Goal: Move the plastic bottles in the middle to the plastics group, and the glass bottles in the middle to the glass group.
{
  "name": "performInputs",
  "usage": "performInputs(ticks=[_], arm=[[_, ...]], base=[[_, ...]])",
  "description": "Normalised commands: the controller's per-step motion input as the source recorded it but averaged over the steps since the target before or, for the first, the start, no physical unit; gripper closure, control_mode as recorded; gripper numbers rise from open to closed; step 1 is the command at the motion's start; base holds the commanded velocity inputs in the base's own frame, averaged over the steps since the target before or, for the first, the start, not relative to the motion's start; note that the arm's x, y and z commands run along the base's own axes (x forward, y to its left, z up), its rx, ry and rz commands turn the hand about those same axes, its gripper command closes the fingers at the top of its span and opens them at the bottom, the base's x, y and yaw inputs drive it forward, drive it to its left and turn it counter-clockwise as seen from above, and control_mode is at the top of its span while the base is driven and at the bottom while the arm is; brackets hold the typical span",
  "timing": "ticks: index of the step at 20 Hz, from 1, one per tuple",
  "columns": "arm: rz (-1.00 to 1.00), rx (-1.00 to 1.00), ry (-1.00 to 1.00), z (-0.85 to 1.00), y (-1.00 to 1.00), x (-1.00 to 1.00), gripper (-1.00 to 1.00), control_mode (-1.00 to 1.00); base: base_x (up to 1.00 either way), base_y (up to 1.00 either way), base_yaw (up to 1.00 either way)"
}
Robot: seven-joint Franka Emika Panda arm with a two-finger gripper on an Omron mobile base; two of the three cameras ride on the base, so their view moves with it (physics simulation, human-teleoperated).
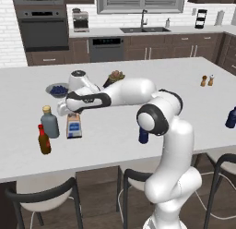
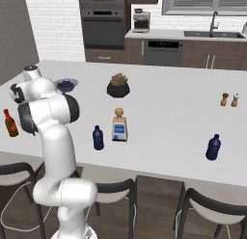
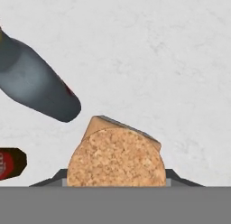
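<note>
A white kitchen island [image 1: 138, 145] spreads before you. Your gripper [image 1: 70, 111] pinches the cork of one glass bottle [image 1: 73, 126], carrying it upright so it can stand just beside the grey-blue bottle [image 1: 49, 123] and red-capped brown bottle [image 1: 44, 140]. The second glass bottle [image 2: 119, 126] and a dark blue bottle [image 2: 98, 138] wait mid-counter; another blue bottle [image 2: 213, 148] stands far right.

counter [image 2: 164, 112] | glass bottle [image 2: 119, 125] beside blue bottle [image 2: 98, 138] | plant [image 2: 118, 86] behind
</note>
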Motion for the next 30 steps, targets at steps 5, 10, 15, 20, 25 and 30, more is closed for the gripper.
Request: performInputs(ticks=[5,10,15,20,25,30], arm=[[0.0,0.0,0.0,-0.37,0.0,0.09,1.0,-1.0],[0.0,0.0,0.0,-0.06,0.0,0.01,-1.0,-1.0],[0.0,0.0,0.0,0.0,0.0,-0.01,-1.0,-1.0],[0.0,0.0,0.0,0.03,-0.13,0.0,-1.0,-1.0],[0.0,0.0,0.0,0.21,0.0,0.0,-1.0,-1.0],[0.0,0.0,-0.04,0.62,-0.03,-0.29,-1.0,-1.0]], base=[[0.0,0.0,0.0],[0.0,0.0,0.0],[0.0,0.0,0.0],[0.0,0.0,0.0],[0.0,0.0,0.0],[0.0,0.0,0.0]])
